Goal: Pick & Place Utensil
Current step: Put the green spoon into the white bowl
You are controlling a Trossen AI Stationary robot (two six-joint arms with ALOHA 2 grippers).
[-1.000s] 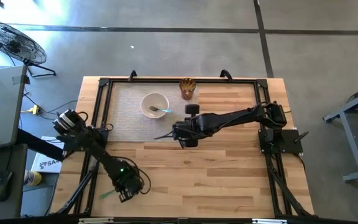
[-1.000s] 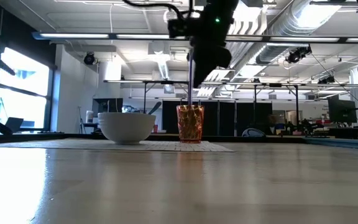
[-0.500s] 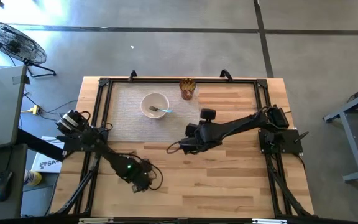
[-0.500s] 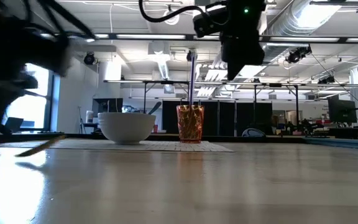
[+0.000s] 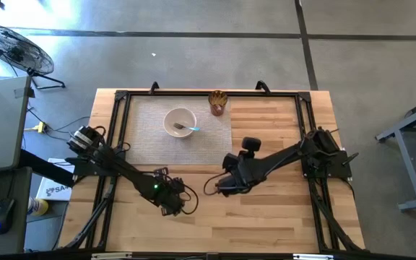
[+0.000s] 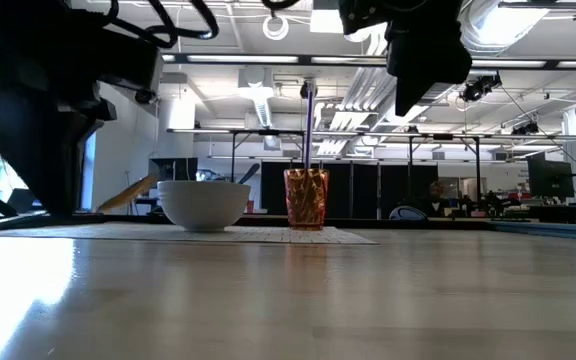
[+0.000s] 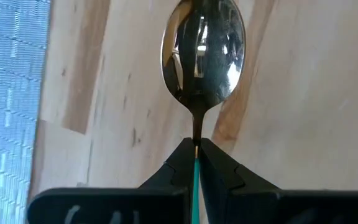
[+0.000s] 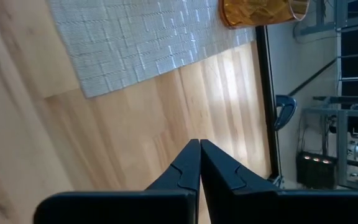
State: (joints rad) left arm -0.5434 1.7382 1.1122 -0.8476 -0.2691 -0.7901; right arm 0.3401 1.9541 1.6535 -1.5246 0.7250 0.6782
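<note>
Spoon (image 7: 202, 53), shiny bowl and green handle, pinched in our left gripper (image 7: 197, 157) above bare wood; white bowl (image 5: 179, 120) holds a utensil, amber cup (image 5: 218, 102) none; right gripper (image 8: 199, 158) closed, empty.

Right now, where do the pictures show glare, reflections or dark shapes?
Left wrist view: the spoon bowl mirrors the ceiling and the dark gripper. Low view: the table shines pale at left from the window; the arms show as near-black shapes against bright ceiling lights. Right wrist view: a light streak crosses the wood beside the mat.
</note>
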